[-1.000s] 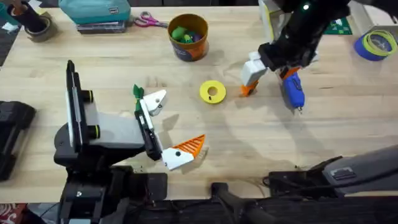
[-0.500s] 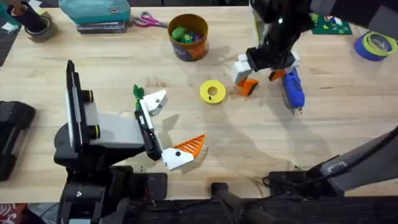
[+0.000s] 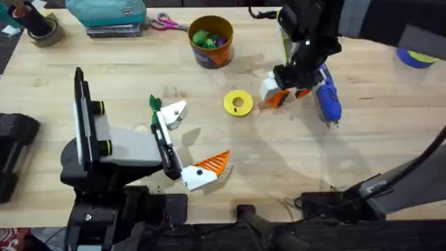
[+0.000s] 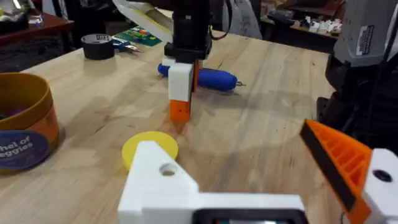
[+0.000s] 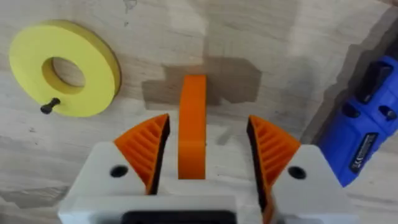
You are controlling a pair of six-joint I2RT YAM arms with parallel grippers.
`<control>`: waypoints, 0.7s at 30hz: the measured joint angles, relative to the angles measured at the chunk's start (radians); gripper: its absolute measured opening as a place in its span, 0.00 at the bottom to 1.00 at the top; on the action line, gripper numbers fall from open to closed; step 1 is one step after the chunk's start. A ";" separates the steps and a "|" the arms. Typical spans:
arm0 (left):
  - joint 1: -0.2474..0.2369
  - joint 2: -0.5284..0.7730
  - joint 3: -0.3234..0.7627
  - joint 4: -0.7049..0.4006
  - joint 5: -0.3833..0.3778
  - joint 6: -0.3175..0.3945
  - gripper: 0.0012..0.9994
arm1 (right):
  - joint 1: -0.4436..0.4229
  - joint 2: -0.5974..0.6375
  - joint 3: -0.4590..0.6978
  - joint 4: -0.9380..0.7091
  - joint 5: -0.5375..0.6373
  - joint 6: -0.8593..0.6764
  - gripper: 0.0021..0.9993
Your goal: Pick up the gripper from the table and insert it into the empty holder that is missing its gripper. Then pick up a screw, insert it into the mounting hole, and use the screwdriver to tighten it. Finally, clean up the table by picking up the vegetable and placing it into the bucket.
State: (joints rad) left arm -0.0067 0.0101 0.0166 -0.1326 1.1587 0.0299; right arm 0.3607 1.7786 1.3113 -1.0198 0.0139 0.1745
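Right gripper (image 5: 198, 163) poised over small orange ribbed plastic wedge (image 5: 192, 124), pads spread wide either side, not yet clamped, lined up for pick; wedge on wooden tabletop (image 3: 390, 153) toward far right, between yellow ring disc (image 3: 238, 103) and blue pen-shaped screwdriver (image 3: 325, 97)

Left gripper (image 4: 261, 186) spread wide near front edge, bare white holder block (image 4: 163, 180) turned toward wedge, presumably presented to receive it

- Flat yellow foam ring (image 3: 238, 103) lying mid-bench, a small black screw (image 5: 50, 106) resting on it.
- Pink-handled scissors (image 3: 165, 24) beside a teal pouch (image 3: 106, 12).
- Blue tape roll (image 3: 417, 57) at the far right edge.

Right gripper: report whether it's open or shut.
Open. The right gripper straddles the wedge, with gaps visible between it and both orange pads.
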 joint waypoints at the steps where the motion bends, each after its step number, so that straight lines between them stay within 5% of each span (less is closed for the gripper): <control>1: 0.000 0.000 0.000 0.000 0.000 0.000 0.99 | 0.000 0.000 0.000 -0.001 0.000 -0.003 0.78; 11: 0.000 0.000 0.000 0.000 0.000 0.000 0.99 | -0.004 -0.001 0.000 0.003 0.000 -0.003 0.48; 15: 0.000 0.000 0.000 0.000 0.000 0.000 0.99 | -0.004 -0.009 0.000 0.002 -0.001 -0.002 0.05; 21: 0.000 0.000 0.000 0.000 0.000 0.000 0.99 | -0.004 -0.018 0.000 0.003 0.000 -0.003 0.01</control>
State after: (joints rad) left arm -0.0067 0.0101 0.0166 -0.1326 1.1587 0.0299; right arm 0.3569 1.7607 1.3113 -1.0172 0.0139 0.1719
